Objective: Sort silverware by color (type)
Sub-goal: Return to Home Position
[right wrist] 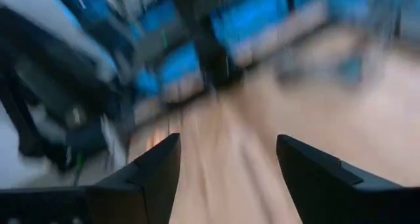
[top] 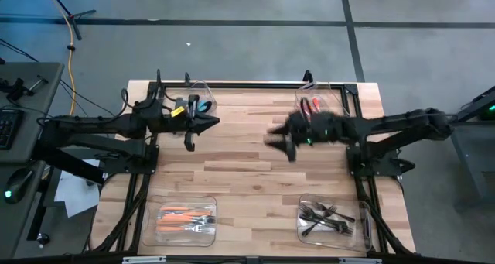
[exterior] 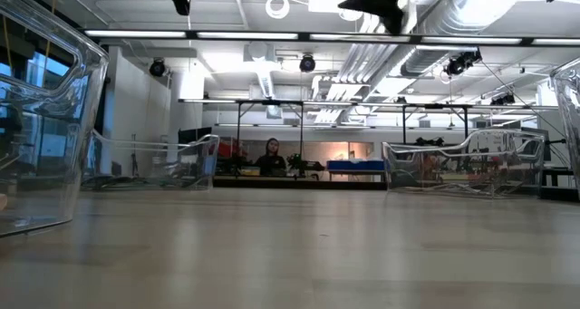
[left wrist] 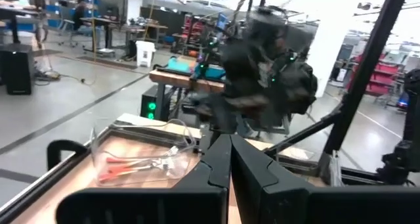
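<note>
Above the table [top: 247, 179], left gripper [top: 213, 123] hangs at ten o'clock, fingers together; right gripper [top: 279, 143] at one o'clock, fingers apart.

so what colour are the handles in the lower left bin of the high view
Orange, on the silverware there; the high view shows it best.

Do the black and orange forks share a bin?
No, black forks lie in the lower right bin, orange ones in the lower left bin.
</note>
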